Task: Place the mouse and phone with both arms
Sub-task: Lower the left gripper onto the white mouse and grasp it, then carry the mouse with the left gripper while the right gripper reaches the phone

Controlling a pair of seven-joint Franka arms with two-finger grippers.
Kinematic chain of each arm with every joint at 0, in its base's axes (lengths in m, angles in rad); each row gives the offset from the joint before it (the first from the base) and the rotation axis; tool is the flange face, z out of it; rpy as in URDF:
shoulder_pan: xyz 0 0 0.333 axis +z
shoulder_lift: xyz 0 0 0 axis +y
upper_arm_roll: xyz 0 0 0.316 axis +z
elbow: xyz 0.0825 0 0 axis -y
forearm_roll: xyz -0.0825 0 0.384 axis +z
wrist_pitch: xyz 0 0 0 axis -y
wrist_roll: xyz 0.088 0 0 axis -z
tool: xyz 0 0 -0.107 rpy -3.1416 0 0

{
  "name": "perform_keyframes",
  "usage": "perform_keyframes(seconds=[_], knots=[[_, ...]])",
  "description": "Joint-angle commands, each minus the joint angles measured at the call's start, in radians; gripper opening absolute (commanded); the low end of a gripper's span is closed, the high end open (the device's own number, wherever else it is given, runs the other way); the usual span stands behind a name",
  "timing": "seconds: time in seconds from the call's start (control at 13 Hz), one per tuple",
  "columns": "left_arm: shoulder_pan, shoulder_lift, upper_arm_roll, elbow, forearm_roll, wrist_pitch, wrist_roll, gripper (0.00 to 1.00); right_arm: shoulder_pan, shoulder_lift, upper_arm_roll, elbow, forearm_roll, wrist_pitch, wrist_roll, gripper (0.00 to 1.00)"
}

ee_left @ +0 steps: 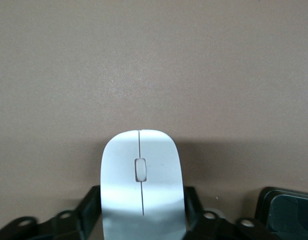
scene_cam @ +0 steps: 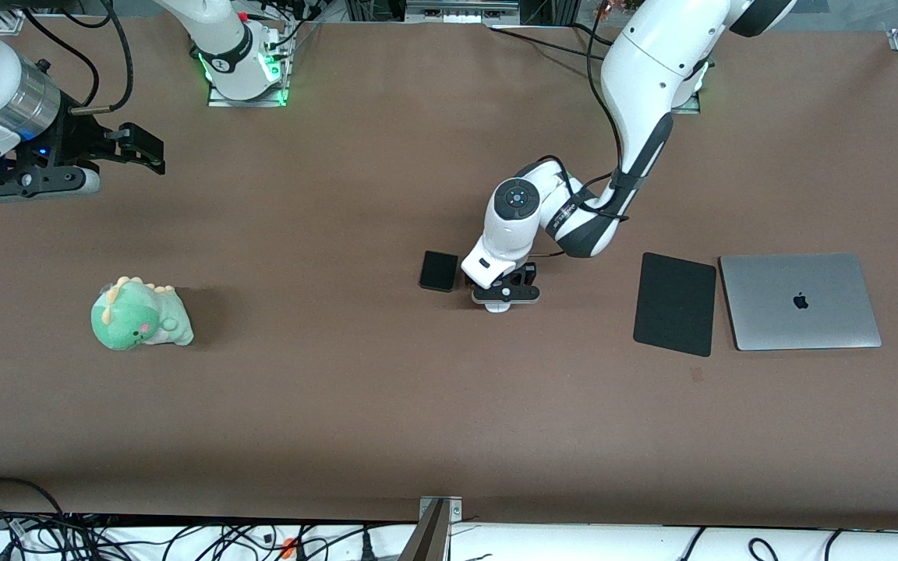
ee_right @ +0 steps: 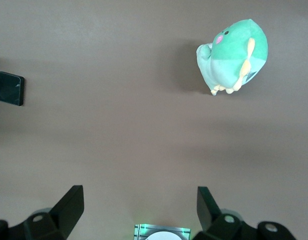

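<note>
Robotics lab: bolted arm bases, trailing cables.

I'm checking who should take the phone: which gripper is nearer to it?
Left. The left gripper is down at the mouse, right beside the phone; the right gripper hangs open toward the right arm's end.

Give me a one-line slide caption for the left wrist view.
Left tool straddles the white mouse on the brown table, phone lying beside it.
</note>
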Motion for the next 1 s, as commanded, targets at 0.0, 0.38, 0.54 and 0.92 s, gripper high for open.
perform_keyframes(seconds=[0.0, 0.38, 0.54, 0.92], knots=[[0.001, -0.018, 0.011, 0.005, 0.026, 0.001, -0.021, 0.32, -0.014, -0.019, -0.013, 0.0, 0.005, 0.008, -0.004, 1.0], [0.083, -0.156, -0.001, 0.026, 0.013, -0.198, 0.012, 0.31, -0.012, -0.023, -0.022, 0.003, 0.034, -0.001, -0.009, 1.0], [0.113, -0.21, -0.001, 0.083, -0.036, -0.379, 0.127, 0.31, -0.012, -0.023, -0.019, 0.002, 0.034, -0.004, -0.01, 1.0], [0.301, -0.282, -0.003, 0.206, -0.081, -0.714, 0.539, 0.3, 0.035, 0.032, -0.001, -0.021, 0.063, 0.051, 0.078, 1.0]])
